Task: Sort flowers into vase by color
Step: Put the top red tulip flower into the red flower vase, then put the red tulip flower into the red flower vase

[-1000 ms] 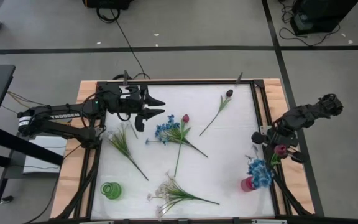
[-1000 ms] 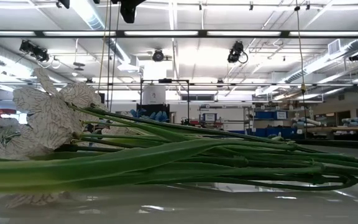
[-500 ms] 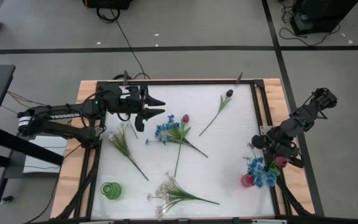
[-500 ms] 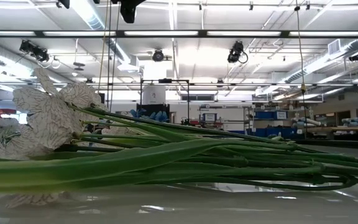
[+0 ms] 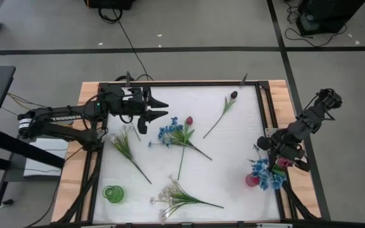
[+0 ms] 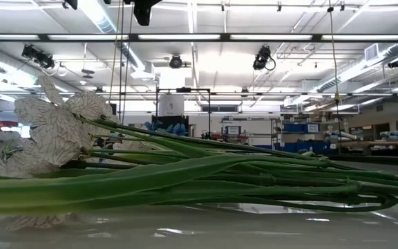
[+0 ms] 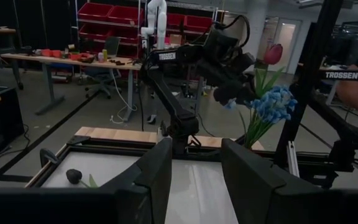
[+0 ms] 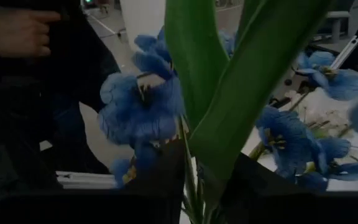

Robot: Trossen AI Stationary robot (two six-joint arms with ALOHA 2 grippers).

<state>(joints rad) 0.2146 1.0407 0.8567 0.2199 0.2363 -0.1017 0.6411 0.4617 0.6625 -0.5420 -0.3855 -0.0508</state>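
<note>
Here the right gripper (image 5: 277,154) hangs at the tabletop's right edge, just above a pink vase (image 5: 251,182) that already holds a bunch of blue flowers (image 5: 265,172). A dark red tulip (image 7: 273,54) stands upright right at this gripper, its blossom above the blue ones. Its broad green leaf (image 8: 229,93) fills the right wrist view, with blue blossoms all round it. Whether the gripper is clamped on the stem or has let go, I cannot tell.

The left gripper (image 5: 163,109) waits over the tabletop's far left part. Its two fingers stand apart with nothing between them.

The other flowers lie flat on the white tabletop (image 5: 233,139):
- a blue cluster (image 5: 168,134) and a second red tulip (image 5: 189,120) near the middle, stems crossing
- a dark bud (image 5: 233,95) toward the far right corner
- a pale leafy spray (image 5: 123,140) near the left edge
- a white spray (image 5: 168,197) at the near edge, close enough to the low camera that its stems (image 6: 220,176) span that whole view

A green vase (image 5: 113,193) stands in the near left corner, well apart from the pink one.
</note>
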